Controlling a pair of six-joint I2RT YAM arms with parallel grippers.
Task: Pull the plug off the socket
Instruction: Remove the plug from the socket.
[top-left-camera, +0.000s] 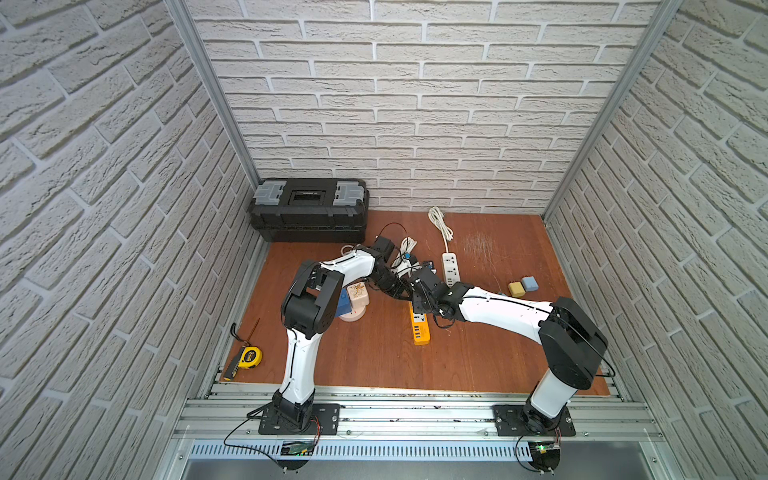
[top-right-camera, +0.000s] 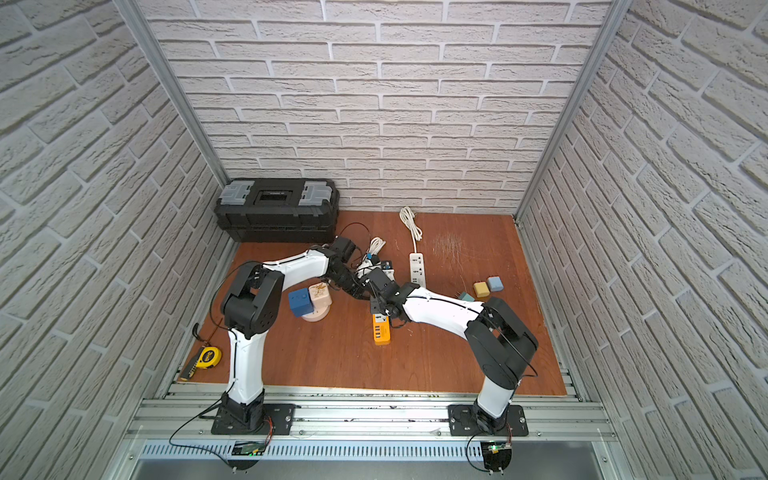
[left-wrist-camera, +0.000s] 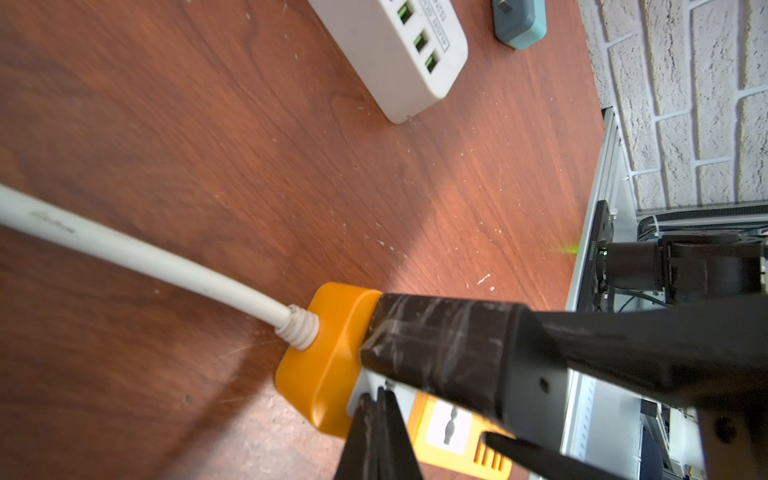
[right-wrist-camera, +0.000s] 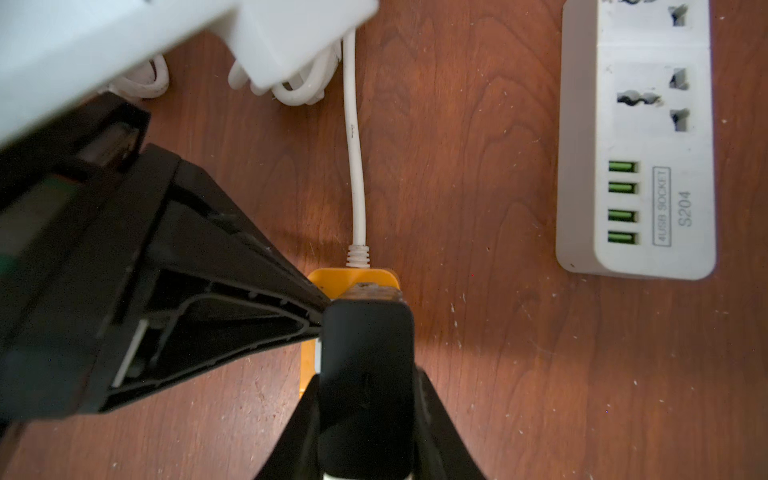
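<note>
Orange plastic power strip is lying about mid-way on the reddish wood tabletop, between the two arms, near the white plastic power strip with green USB ports. Its thick white round cable is running out of the far end toward the back wall. Both arms are meeting over that cable end.

Left fingers are pressed together, tips down at the strip's top face by a white socket plate. They seem to be touching it, so this is looking like a hold-down, not a grasp. Right fingers are sitting over the strip's cable end, the black plug body between them lying across the orange shell in the left wrist view. They are pinching the plug. The plug itself is showing in both wrist views — probably sitting in the end socket under the right fingers, but that is a guess.

Handling, as a judgement: the strip is looking light, hard and smooth, so it is likely coming up or sliding along with the plug unless pinned. A plug body should be stiff and small, held by prong friction — best taken on its two flat sides, low near the socket face, and drawn straight off. Tilting is risking a jam. The cable is a poor place to pull.
</note>
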